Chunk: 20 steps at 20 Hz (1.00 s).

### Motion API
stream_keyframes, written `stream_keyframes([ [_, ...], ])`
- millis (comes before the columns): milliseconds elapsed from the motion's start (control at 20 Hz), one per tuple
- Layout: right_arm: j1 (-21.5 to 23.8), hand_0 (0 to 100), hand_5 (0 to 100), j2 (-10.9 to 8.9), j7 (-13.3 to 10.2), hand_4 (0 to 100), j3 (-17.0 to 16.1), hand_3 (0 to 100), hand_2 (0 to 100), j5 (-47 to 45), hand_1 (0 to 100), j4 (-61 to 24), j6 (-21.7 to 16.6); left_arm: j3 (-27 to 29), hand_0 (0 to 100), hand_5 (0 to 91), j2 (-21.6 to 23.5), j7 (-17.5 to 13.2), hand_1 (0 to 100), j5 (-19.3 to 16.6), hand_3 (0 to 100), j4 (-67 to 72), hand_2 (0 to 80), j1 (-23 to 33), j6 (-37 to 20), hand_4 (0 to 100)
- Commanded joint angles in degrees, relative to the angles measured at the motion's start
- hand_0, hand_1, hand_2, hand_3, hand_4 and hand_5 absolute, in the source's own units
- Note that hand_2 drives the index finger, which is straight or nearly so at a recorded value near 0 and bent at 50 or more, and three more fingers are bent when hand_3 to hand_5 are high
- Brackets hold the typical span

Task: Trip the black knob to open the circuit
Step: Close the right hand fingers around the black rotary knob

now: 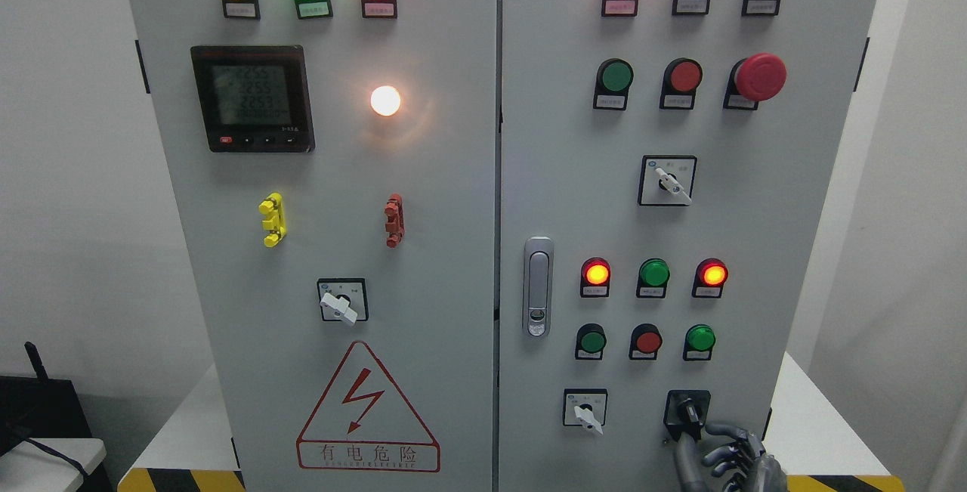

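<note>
1. One robot hand, the right hand (736, 456), shows at the bottom edge toward the lower right; its wrist and arm are cut off by the frame.
2. Its dark grey fingers (727, 448) are loosely curled, and one long finger reaches up to the underside of the black knob (687, 410). Whether that fingertip truly touches the knob, or the hand grips it, cannot be told.
3. This knob sits on a black square plate in the bottom right of the right cabinet door (755, 220), its handle tilted toward the hand.
4. Just left of it, on the same door, is a white selector switch (586, 412) on a white plate.
5. Above those runs a row of green, red and green push buttons (647, 341), and above that three indicator lamps (654, 273), the outer two glowing red.
6. Further up are another white rotary switch (668, 181) and a large red mushroom button (759, 76).
7. A silver door latch (538, 286) stands at the door's left edge.
8. On the left cabinet door (446, 220) are a digital meter (251, 97) with digits too faint to read, and a red triangular warning sign (368, 410).
9. Small labels under the lamps are too tiny to read.
</note>
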Motion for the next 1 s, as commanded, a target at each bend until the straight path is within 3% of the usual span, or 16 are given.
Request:
stream_keyframes([
  [0, -0.08, 44, 96, -0.01, -0.05, 86, 1.85, 81, 49, -0.04, 79, 0.01, -0.14, 0.0, 12, 0.0, 0.01, -0.04, 39, -1.85, 0, 0.0, 0.0, -0.44, 0.0, 0],
  [951, -0.34, 46, 96, -0.01, -0.05, 88, 1.68, 84, 52, -0.04, 79, -0.17, -0.31, 0.0, 12, 0.0, 0.01, -0.04, 39, -1.85, 0, 0.0, 0.0, -0.44, 0.0, 0],
])
